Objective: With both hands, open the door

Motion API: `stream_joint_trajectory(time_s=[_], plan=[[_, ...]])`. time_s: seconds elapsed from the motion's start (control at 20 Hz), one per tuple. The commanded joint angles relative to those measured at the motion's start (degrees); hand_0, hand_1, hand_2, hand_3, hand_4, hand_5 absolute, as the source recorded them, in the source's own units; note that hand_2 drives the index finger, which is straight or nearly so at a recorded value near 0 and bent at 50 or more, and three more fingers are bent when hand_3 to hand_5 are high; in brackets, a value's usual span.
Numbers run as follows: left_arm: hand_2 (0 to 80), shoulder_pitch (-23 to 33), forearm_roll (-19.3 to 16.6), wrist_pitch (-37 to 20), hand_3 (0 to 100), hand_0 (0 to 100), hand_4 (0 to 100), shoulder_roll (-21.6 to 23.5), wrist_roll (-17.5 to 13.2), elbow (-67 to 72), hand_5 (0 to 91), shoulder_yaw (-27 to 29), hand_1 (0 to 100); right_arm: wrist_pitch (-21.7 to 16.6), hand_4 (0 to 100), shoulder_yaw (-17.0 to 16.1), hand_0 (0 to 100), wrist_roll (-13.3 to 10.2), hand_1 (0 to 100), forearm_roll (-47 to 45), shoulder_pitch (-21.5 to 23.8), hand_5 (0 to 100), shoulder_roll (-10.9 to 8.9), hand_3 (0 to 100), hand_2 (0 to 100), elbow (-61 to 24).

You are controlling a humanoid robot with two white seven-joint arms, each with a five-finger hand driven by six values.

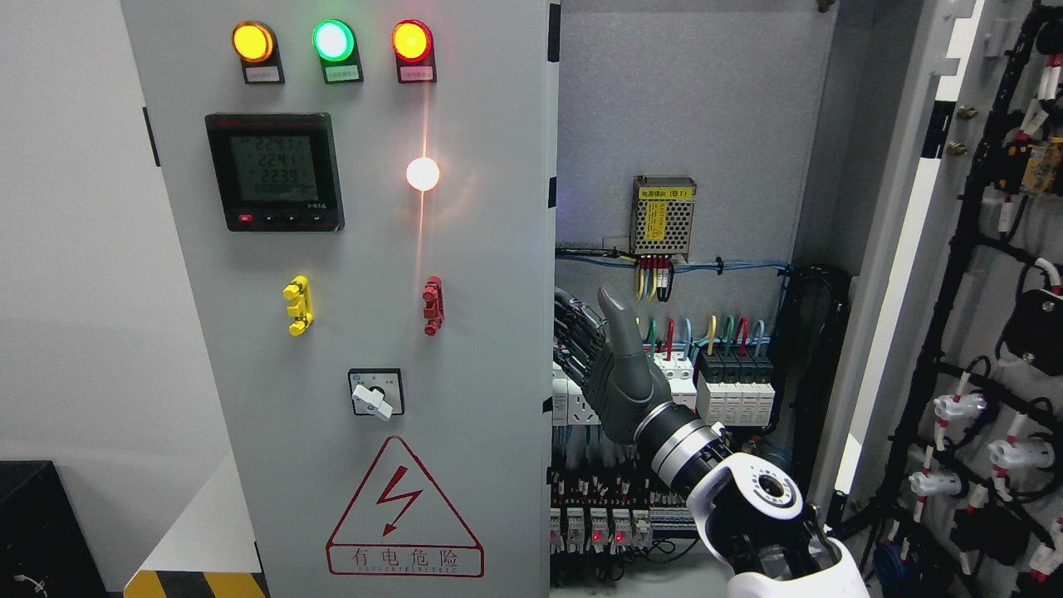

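The cabinet's left door (465, 274) is a grey panel with three lit lamps, a meter and a warning triangle, and it stands closed. The right door (980, 332) is swung wide open to the right, its wired inner side facing me. My right hand (581, 340) comes up from the lower right. Its dark fingers (573, 332) reach behind the left door's right edge, and the thumb (619, 320) points up. The fingertips are hidden behind that edge. My left arm does not show.
The open cabinet interior (698, 124) holds a yellow-labelled power supply (663, 218), a row of breakers (735, 382) and terminal blocks just behind my hand. A black box (33, 523) stands at the lower left, beside a yellow-black floor stripe (199, 583).
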Motion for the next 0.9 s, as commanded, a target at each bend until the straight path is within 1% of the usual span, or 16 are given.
stream_joint_trajectory(time_s=[0.0,0.15,0.2,0.3,0.35,0.65,0.8,0.85], plan=[[0.0,1.1,0.0,0.0,0,0,0,-0.1,0.0,0.4,0.0,0.0,0,0.1,0,-0.4,0,0.0,0,-2.3,-1.1,0,-1.49,0,0,2.7],[0.0,1.1,0.0,0.0,0,0,0,-0.1,0.0,0.4,0.0,0.0,0,-0.3,0,-0.4,0,0.0,0,-2.2,-1.0,0,-1.67,0,0,2.4],[0.0,1.1,0.0,0.0,0,0,0,-0.1,0.0,0.4,0.0,0.0,0,-0.4,0,-0.4,0,0.4,0,-2.2,-1.0,0,-1.67,0,0,2.4],[0.0,1.1,0.0,0.0,0,0,0,-0.1,0.0,0.4,0.0,0.0,0,-0.4,0,-0.3,0,3.6,0,-2.2,-1.1,0,-1.76,0,0,2.5],[0.0,1.1,0.0,0.0,0,0,0,-0.1,0.0,0.4,0.0,0.0,0,-0.4,0,-0.4,0,4.8,0,-2.1,-1.1,0,-1.76,0,0,2.7],[0.0,1.1,0.0,0.0,0,0,0,-0.1,0.0,0.4,0.0,0.0,0,-0.4,0,-0.5,0,5.7,0,-2.3,-1.8,0,-1.85,0,0,4.6],[0.0,1.1,0.0,0.0,0,0,0,-0.1,0.0,0.4,0.0,0.0,0,-0.4,0,-0.5,0,10.0,0,-2.2,-2.1,0,-1.85,0,0,5.7],[0.0,1.1,0.0,0.0,0,0,0,-0.1,0.0,0.4,0.0,0.0,0,-0.3,0,-0.5,0,10.2,0,-2.2,-2.3,0,-1.85,0,0,5.8]])
